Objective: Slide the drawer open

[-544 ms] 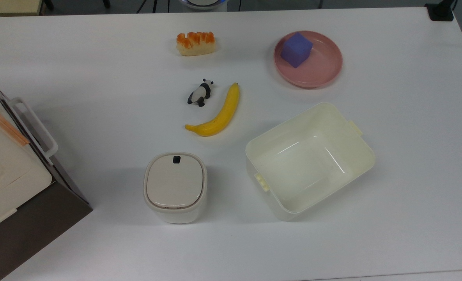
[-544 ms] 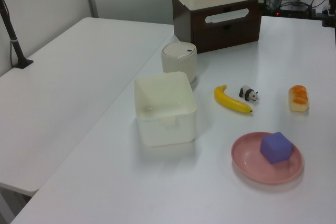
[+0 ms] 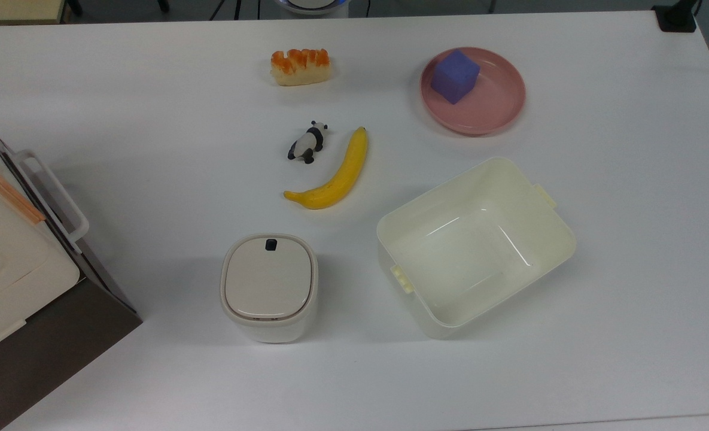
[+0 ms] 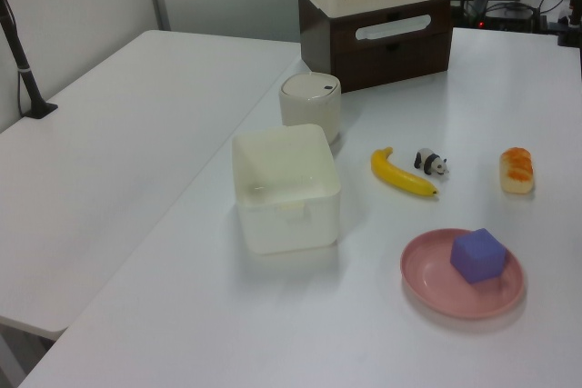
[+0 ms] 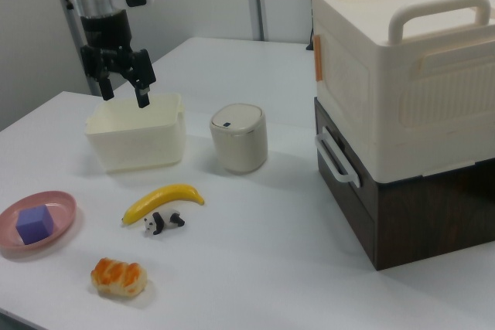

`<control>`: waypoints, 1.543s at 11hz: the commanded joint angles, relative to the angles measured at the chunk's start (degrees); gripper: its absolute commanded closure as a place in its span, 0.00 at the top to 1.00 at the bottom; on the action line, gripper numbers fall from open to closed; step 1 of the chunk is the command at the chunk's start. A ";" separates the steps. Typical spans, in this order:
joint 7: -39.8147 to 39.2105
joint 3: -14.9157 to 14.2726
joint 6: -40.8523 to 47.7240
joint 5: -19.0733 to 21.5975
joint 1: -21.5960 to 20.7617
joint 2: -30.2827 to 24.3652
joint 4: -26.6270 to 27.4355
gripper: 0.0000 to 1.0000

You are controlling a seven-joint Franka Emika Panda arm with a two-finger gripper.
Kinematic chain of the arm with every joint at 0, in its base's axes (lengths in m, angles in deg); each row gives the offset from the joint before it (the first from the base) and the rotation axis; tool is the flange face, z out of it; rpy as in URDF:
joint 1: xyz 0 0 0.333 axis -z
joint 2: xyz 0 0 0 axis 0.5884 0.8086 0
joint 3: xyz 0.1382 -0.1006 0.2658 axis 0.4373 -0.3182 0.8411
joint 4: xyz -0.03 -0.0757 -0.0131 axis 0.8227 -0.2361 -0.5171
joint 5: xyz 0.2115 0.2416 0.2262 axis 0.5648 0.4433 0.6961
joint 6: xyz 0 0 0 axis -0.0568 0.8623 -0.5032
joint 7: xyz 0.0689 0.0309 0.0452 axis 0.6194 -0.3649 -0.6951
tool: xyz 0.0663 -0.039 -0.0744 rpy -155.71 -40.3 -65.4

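- The drawer (image 5: 363, 191) is sitting shut at the right of the right view, under a cream box (image 5: 402, 67); in the top view it is lying at the left edge (image 3: 61, 239), in the left view at top centre (image 4: 400, 38).
- Its white handle (image 5: 335, 160) is sticking out from the dark front, facing the table (image 3: 151, 90).
- The bin (image 5: 239, 137) is standing nearest the drawer front, the tub (image 5: 136, 131) farther off at the right view's upper left.
- The banana (image 5: 161, 201), panda (image 5: 163, 222), bread (image 5: 118, 277) and plate (image 5: 48, 226) with its cube (image 5: 33, 224) are lying well apart from the drawer.
- The gripper (image 5: 124, 86) is hanging high on the robot's side of the table, fingers spread, gripping nothing.
- Judgement: reach not begun; best to be hooking the handle mid-span, then pulling straight out along the drawer's line, keeping level so the box on top is not shifting.
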 commanded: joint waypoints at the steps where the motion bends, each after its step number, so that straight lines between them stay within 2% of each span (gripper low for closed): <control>1: -3.62 0.18 0.94 0.70 -0.01 -0.37 0.01 1.00; 4: -18.02 -0.08 -0.46 0.79 0.43 0.42 0.01 1.00; 6: -23.22 -0.52 -3.79 0.53 0.78 1.82 0.10 1.00; 9: -34.19 -0.52 -10.03 -0.09 4.20 4.99 0.63 1.00; 11: -37.73 -0.52 -15.29 -0.26 6.83 6.40 1.85 1.00; 15: -43.10 -0.43 -29.42 -5.88 11.84 8.95 7.46 1.00; 17: -43.72 -0.43 -37.17 -10.18 14.65 12.27 8.28 1.00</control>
